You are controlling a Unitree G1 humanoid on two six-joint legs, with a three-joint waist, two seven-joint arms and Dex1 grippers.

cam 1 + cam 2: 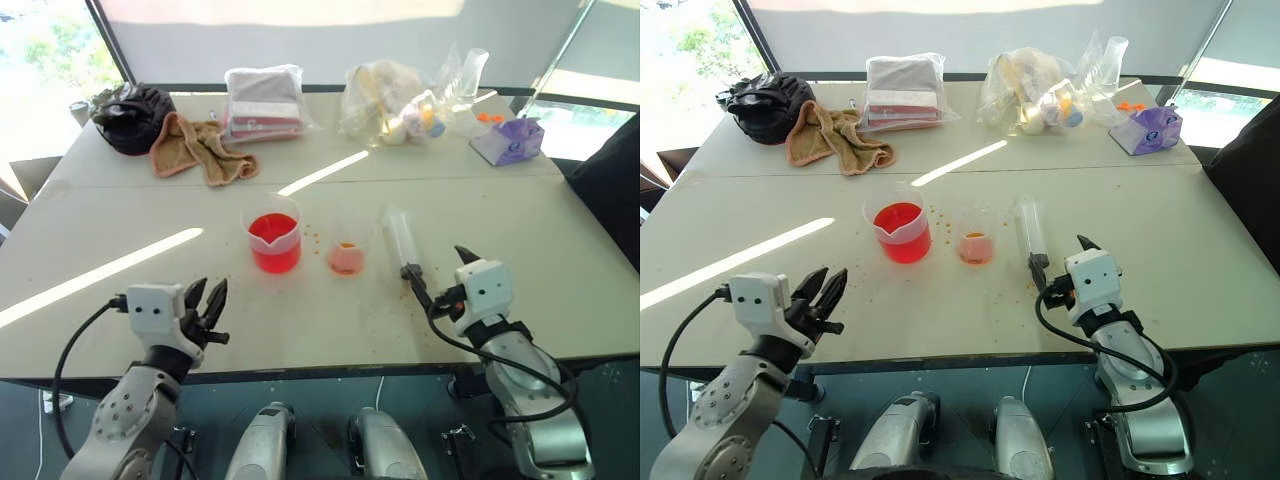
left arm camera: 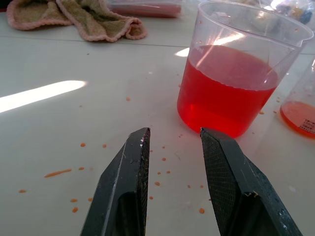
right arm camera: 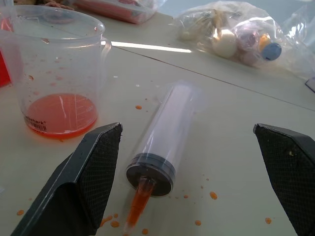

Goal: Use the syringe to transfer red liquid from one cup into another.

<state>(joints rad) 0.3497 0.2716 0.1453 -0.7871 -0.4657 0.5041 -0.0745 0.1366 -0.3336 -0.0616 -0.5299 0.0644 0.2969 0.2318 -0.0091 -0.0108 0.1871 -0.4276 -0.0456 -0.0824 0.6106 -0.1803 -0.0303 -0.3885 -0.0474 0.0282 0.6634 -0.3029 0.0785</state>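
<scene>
Large clear plastic syringe [image 3: 165, 130] lies flat on table between wide-spread fingers of right gripper [image 3: 189, 172], nothing gripped. Left gripper [image 2: 172, 182] parted, empty. Your risk: round barrel rolls aside, orange tip drips.

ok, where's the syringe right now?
The syringe lies flat on the table, just right of the smaller cup, its orange tip toward the open right gripper.

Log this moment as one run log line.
syringe: lying on table, unheld | right hand: open, straddling syringe | left hand: open, empty | larger cup: red liquid | smaller cup: little liquid
</scene>
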